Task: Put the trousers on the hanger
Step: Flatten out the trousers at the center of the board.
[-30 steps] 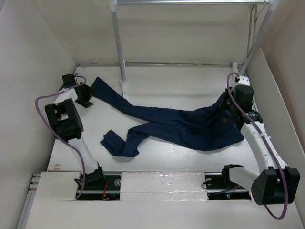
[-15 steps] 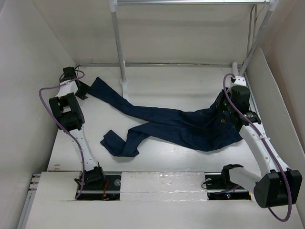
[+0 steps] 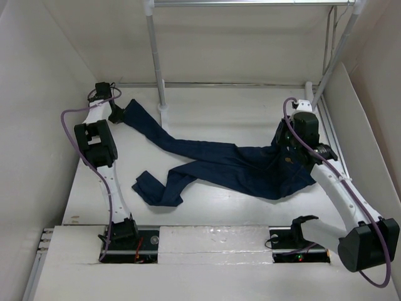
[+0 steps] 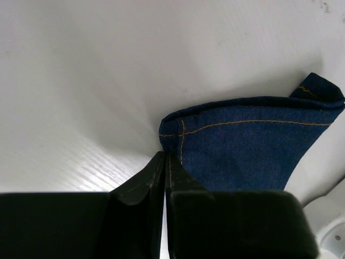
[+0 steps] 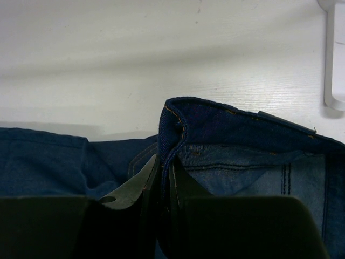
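I use the white pole at the back as my mark. Far left of the pole's foot, my left gripper is low over the table. Its two fingers are pressed tight together. The tips touch the corner of one leg hem of the trousers. I cannot tell if any cloth is caught between them.

That leg runs from just left of the pole's foot, past its front, and off to the right. The other leg lies in front of the pole, closer to me, and its end is folded back on itself.

The waist sits well to the right of the pole, bunched up a bit, with the small orange patch on top. My right gripper is there, fingers squeezed on the waistband edge, which stands up between them.
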### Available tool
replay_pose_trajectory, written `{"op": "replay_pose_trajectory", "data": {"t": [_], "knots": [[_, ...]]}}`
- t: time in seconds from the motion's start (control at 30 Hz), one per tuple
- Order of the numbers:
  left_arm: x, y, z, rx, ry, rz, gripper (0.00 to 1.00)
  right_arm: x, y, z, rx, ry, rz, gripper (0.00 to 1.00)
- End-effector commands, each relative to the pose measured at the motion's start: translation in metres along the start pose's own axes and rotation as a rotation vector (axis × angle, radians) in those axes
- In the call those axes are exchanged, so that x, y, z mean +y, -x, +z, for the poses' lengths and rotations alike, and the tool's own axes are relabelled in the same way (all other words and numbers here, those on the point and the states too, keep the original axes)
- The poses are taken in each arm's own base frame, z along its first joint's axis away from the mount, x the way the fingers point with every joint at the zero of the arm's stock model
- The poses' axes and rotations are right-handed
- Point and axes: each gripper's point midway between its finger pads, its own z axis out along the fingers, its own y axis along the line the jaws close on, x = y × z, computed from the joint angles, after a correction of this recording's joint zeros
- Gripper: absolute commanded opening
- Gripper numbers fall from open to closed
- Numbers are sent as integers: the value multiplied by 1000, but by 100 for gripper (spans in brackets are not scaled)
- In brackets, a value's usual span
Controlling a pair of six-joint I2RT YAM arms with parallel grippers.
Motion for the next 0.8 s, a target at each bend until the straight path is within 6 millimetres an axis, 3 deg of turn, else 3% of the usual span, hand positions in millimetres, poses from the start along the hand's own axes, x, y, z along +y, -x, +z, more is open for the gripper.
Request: {"op": "replay_pose_trajectory", "data": {"t": [0.0,0.03,0.07,0.13,0.17,0.2,0.23,0.27,0.33,0.37,0.43,0.47,0.53,0.57,0.63,0.73,0.77], "knots": [[6,18,-33,-51,32,27,0,10,26,-13,-65,18,5,0],[10,25,-43,-67,29,34,0,7,25,-16,-61,5,1,0],[14,37,-71,-105,10,21,0,5,28,-22,-73,-1,3,0],[21,48,-101,-159,-12,14,0,1,30,-31,-84,-16,-3,0],[28,53,-137,-210,-28,5,0,0,36,-40,-113,-15,-2,0],[34,57,-154,-252,-14,1,0,-1,37,-45,-122,-16,-9,0],[39,54,-172,-269,-14,-5,0,-2,36,-50,-118,-17,-13,0],[43,52,-207,-313,-42,-26,0,-2,37,-55,-125,-9,-13,0],[47,44,-237,-332,-71,-40,0,1,38,-67,-133,15,-19,0],[50,40,-263,-357,-100,-53,0,0,42,-73,-143,14,-22,0],[62,35,-285,-369,-66,-56,0,-1,42,-86,-140,-18,-39,0],[63,41,-310,-414,-75,-59,0,1,54,-97,-169,-21,-42,0],[80,46,-334,-459,5,-36,0,-6,63,-115,-187,-72,-78,0],[78,57,-358,-512,-5,-29,0,-8,71,-123,-205,-90,-89,0],[88,61,-370,-536,52,2,0,-15,91,-136,-254,-134,-104,0],[94,53,-337,-499,80,35,0,-17,93,-123,-270,-156,-115,0],[102,41,-308,-439,123,52,0,-18,87,-111,-248,-165,-119,0]]}}
